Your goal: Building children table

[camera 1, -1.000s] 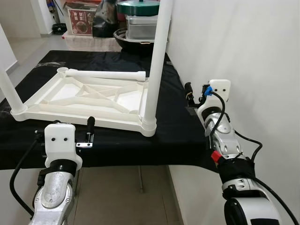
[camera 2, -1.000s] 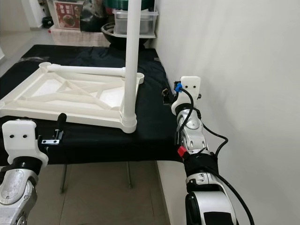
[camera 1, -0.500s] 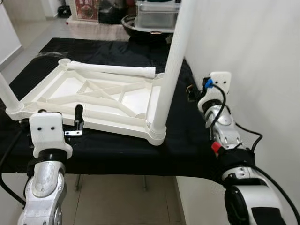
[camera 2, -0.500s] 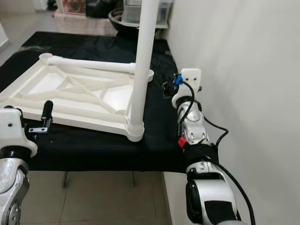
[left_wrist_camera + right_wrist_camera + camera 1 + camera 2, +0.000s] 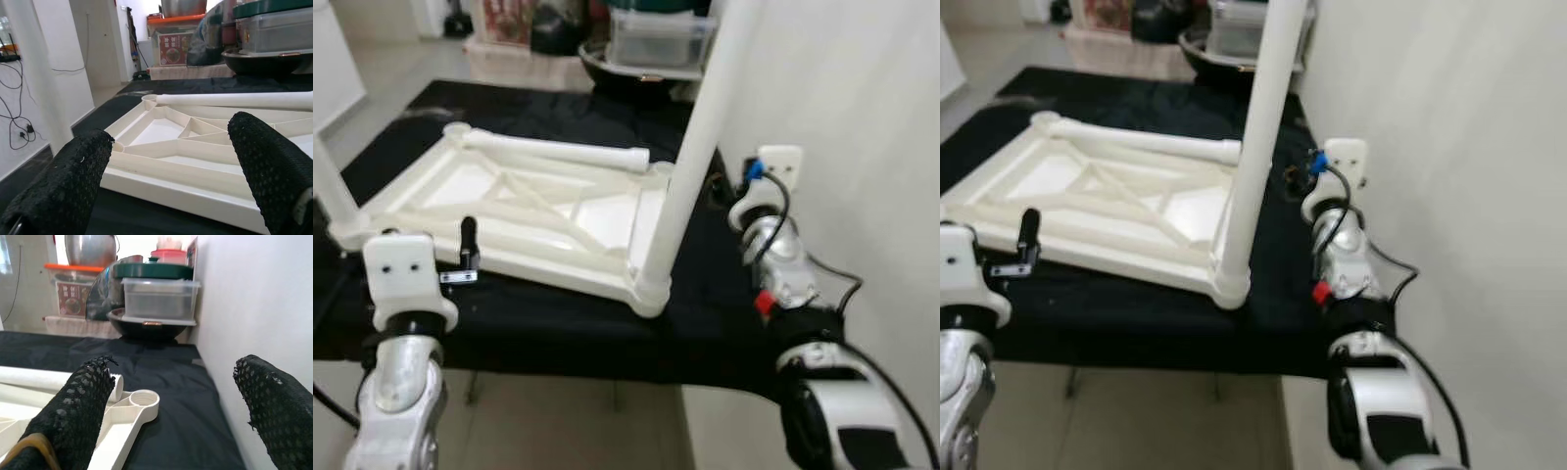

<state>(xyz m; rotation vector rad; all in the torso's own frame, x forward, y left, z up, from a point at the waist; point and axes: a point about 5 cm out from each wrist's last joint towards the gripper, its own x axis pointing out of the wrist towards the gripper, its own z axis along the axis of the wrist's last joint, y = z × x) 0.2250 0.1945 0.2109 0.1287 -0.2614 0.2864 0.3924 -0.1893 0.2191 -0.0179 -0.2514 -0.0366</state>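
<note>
— Tabletop (image 5: 519,211), white plastic, lies upside down on the black-covered counter (image 5: 558,323), ribbed underside up. Arm positions?

— Left gripper (image 5: 171,161) is held low at the counter's near edge, just in front of the tabletop's near rim, jaws spread wide with nothing between them. Right gripper (image 5: 171,396) is raised beside the white wall (image 5: 862,117), level with the far right corner socket (image 5: 144,401), jaws likewise apart and empty.

— Surroundings?

— Counter stands against the wall on the robot's right. Behind it: a dark wok (image 5: 146,323), a clear lidded container (image 5: 159,296), a red box (image 5: 171,49). Tiled floor below.

— Condition of the piece?

— One leg (image 5: 690,166) stands upright in the near right corner socket; another (image 5: 331,191) is upright at the near left. A loose leg (image 5: 553,149) lies along the far rim.
</note>
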